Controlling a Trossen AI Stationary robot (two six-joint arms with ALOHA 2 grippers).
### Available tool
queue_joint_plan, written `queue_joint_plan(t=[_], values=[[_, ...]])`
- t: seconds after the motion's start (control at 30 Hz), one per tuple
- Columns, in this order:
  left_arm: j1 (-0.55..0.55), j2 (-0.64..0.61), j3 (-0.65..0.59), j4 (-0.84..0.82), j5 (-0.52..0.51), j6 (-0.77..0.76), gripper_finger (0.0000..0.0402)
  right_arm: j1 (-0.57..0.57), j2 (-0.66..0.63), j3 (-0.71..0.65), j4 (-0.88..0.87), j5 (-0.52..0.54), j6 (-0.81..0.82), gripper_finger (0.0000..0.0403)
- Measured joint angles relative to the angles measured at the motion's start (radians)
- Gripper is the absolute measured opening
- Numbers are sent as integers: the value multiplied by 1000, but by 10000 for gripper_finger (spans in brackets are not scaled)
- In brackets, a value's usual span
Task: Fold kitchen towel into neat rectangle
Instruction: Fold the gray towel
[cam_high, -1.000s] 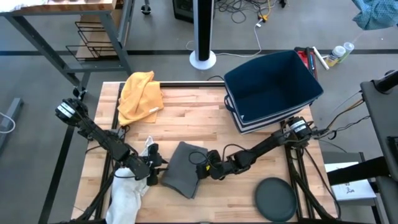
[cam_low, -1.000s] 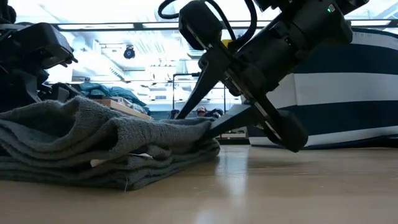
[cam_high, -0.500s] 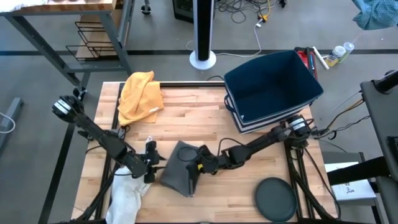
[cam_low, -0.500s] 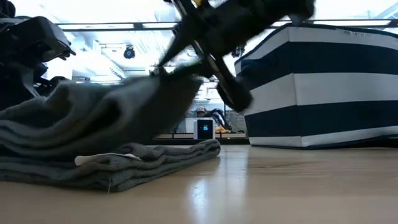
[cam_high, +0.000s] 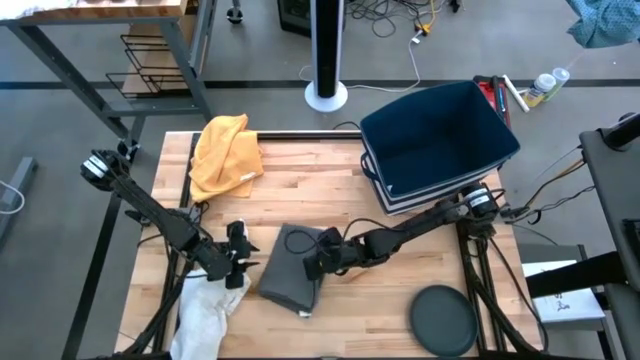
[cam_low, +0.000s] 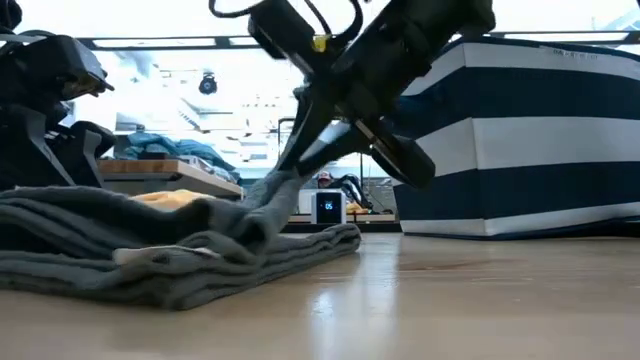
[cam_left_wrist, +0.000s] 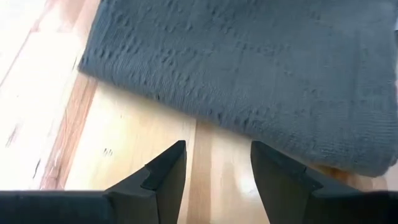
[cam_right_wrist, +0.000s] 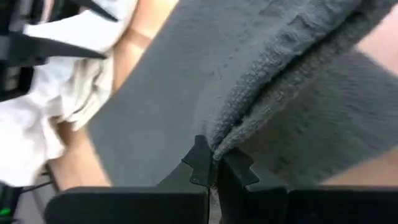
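At the table's front middle, the right gripper (cam_high: 312, 268) is clamped on an edge of the grey kitchen towel (cam_high: 290, 280), lifting it. The folded towel's long axis runs front to back. Just beside it, the left gripper (cam_high: 240, 256) stands apart, empty.

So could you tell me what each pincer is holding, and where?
Right pincer pinches the grey towel by a lifted edge fold; left pincer holds nothing.

grey towel (cam_left_wrist: 249, 74) wholly within frame edges; black disc (cam_high: 445, 322) wholly in view
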Motion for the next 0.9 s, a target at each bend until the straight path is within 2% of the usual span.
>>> queue_joint_plan(t=[0.17, 0.33, 0.4, 0.57, 0.67, 0.9], values=[[0, 23, 0, 12, 4, 0, 171, 10, 0, 0, 66, -23, 55, 3], [0, 50, 0, 37, 46, 1, 171, 9, 0, 0, 290, -55, 77, 3], [0, 70, 0, 43, 76, 0, 171, 17, 0, 11, 330, -59, 91, 3], [0, 133, 0, 57, 91, -17, 171, 58, 7, 17, 180, 15, 211, 3], [0, 171, 0, 72, 92, -17, 171, 69, 22, 16, 116, 24, 241, 3], [0, 235, 0, 147, 86, -17, 171, 64, 52, 16, 116, 38, 266, 3]])
